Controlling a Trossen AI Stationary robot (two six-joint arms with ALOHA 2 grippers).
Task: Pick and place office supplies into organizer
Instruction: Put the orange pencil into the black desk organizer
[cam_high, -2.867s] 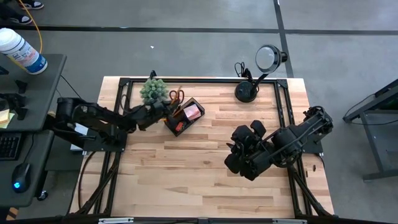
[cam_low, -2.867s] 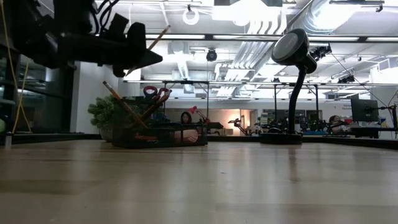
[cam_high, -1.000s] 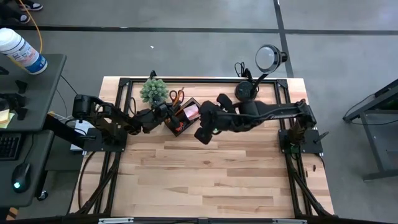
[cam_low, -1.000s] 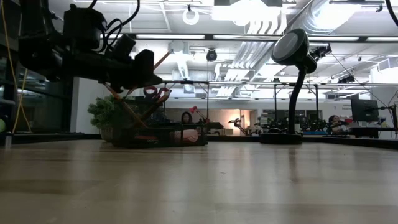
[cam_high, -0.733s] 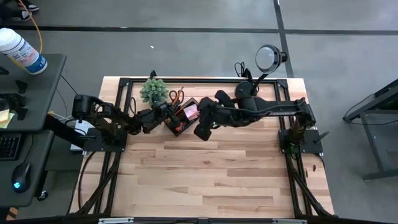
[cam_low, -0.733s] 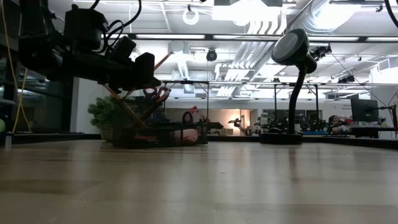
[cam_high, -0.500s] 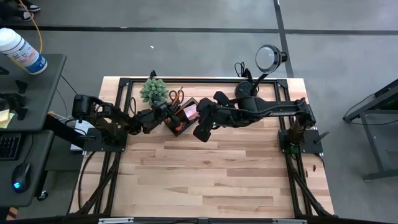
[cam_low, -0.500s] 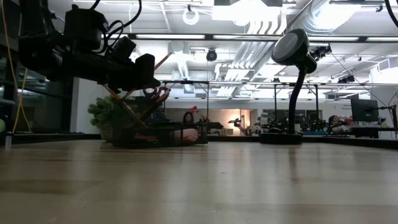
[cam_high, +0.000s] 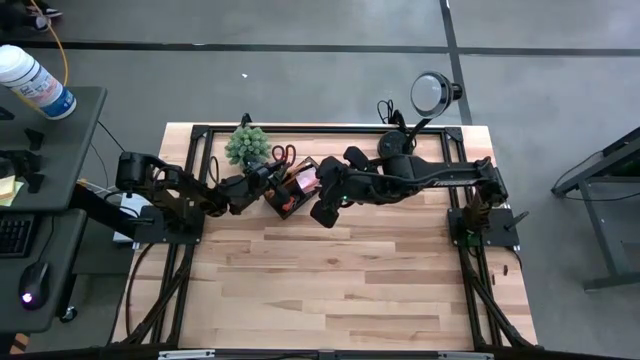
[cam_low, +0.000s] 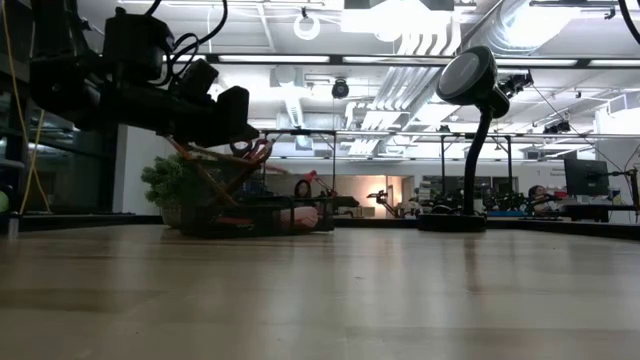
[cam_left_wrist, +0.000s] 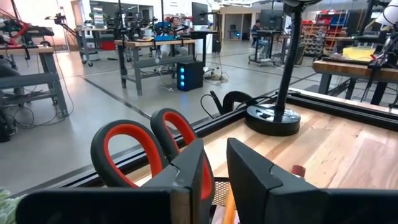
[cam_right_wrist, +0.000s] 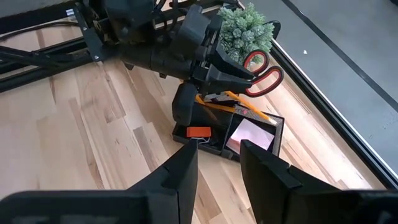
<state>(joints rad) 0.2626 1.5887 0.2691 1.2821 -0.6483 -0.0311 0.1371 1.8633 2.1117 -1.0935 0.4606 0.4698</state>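
The organizer, a small black box, stands at the table's far left with the plant just beyond it. In the right wrist view it holds the pink sticky-note pad, a red-orange block, slanting orange pencils and upright red-handled scissors. My left gripper hovers over the organizer's left part, its fingers a narrow gap apart, pointing past the scissors' handles. My right gripper is open above the table, just right of the organizer.
A green spiky plant stands beside the organizer's far left corner. The black lamp's round base sits at the far edge, right of centre. Black frame rails run along the table's edges. Bare wood fills the near half of the table.
In the low view the pencil that stuck up past my left fingers no longer shows there. It has dropped down among the things in the organizer. My right gripper has moved a long way toward the organizer. The left arm has come down toward the organizer.
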